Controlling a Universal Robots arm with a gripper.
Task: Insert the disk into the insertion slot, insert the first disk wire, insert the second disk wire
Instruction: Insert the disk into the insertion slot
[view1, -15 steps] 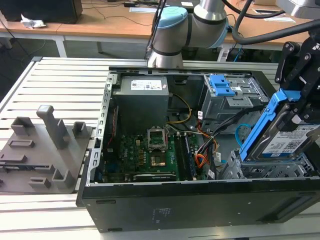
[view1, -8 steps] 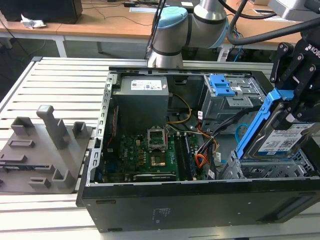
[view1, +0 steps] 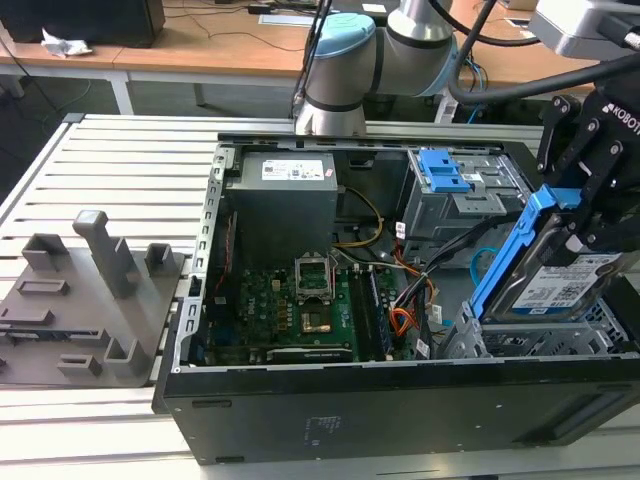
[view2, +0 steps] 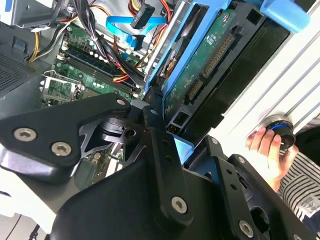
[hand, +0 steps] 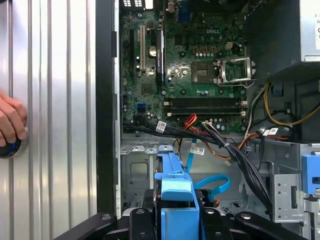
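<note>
In the exterior view my black gripper (view1: 578, 212) is shut on the upper end of the disk (view1: 555, 285), a silver-grey drive with a white label in a bright blue carrier. The disk hangs steeply tilted, its lower end just above the insertion slot (view1: 505, 342), a silver perforated cage at the case's front corner on the exterior view's right. The first wrist view shows the carrier's blue edge (hand: 172, 187) between my fingers (hand: 142, 220), above the slot's metal floor (hand: 134, 172). The disk's green circuit board (view2: 207, 57) faces the second wrist view. A loose blue flat wire (hand: 212, 182) lies beside the slot.
The open black computer case (view1: 300, 400) lies on a slatted aluminium table (view1: 120, 160). A taller grey cage with a blue latch (view1: 445, 172) stands behind the slot. Black and orange cable bundles (hand: 235, 150) cross next to the motherboard (hand: 195, 65). A person's hand (hand: 9, 120) rests on a knob outside the case.
</note>
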